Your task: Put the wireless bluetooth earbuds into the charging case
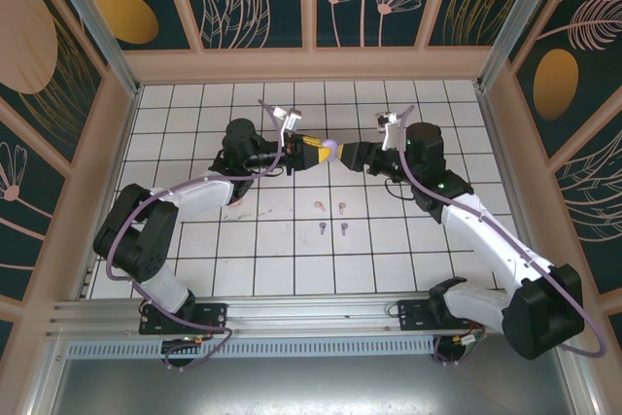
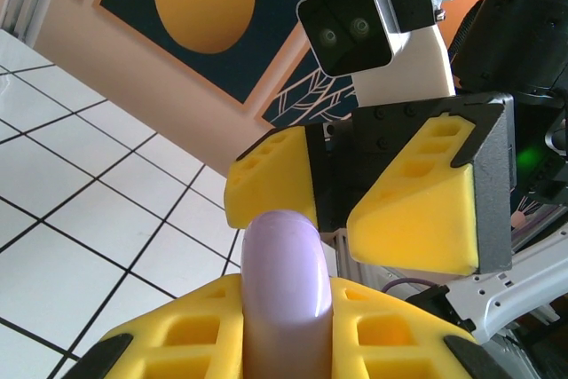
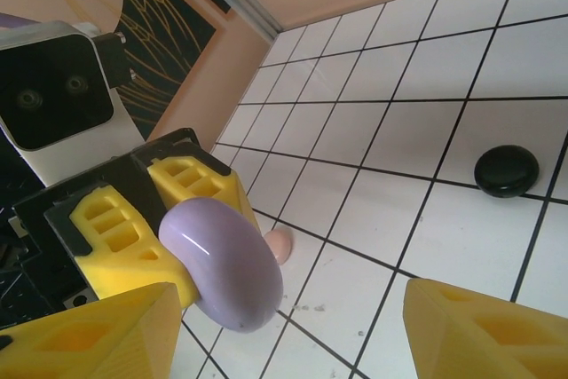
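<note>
Top external: my left gripper [image 1: 319,152] is clamped on the lilac charging case [image 1: 328,150], lifted off the tiled table [image 1: 243,250] at far centre; my right gripper [image 1: 350,155] faces it just beside, jaws spread wide, holding nothing; pink earbuds [image 1: 320,206] and purple earbuds [image 1: 322,227] lie nearer me; right wrist catches a black case [image 3: 506,170] on the tiles.

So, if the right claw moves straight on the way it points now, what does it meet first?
Most likely the lilac charging case, held in the left claw, which faces the open right claw head-on. The gap looks small, though depth is hard to judge.
</note>
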